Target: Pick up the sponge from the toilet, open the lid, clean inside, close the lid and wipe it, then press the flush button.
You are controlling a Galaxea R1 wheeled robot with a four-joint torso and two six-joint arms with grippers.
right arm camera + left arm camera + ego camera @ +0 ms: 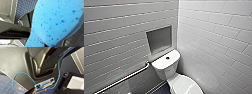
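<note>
The sponge [53, 21] is off the toilet [167, 72]. In the right wrist view its bright blue, pitted face looms close to the camera, with dark floor tiles [25, 7] well beyond it. Nothing sits under it, so I judge the right gripper [55, 45] to be closed on it and carrying it clear of the floor, ready for the cleaning steps. The grip itself is largely hidden by the sponge's bulk.

In the head view the toilet sits at the lower middle of the frame, tucked into the corner where two white tiled walls [214, 37] meet. Its tank backs against the left wall, just below a recessed niche [159, 40]. The flush button [167, 58] is a small dark round spot in the middle of the flat tank top. The lid [185, 86], at the bottom edge of the frame, lies down over the bowl, so opening it is not yet done. A metal grab bar [124, 78] runs along the wall at lower left, beside the tank.

The left wrist view looks down past the robot's own body and a looping blue cable [58, 72] to the dark floor. That suggests the left arm hangs idle at the side, leaving the work to the right. Whether the left gripper is open or closed, I cannot tell.
</note>
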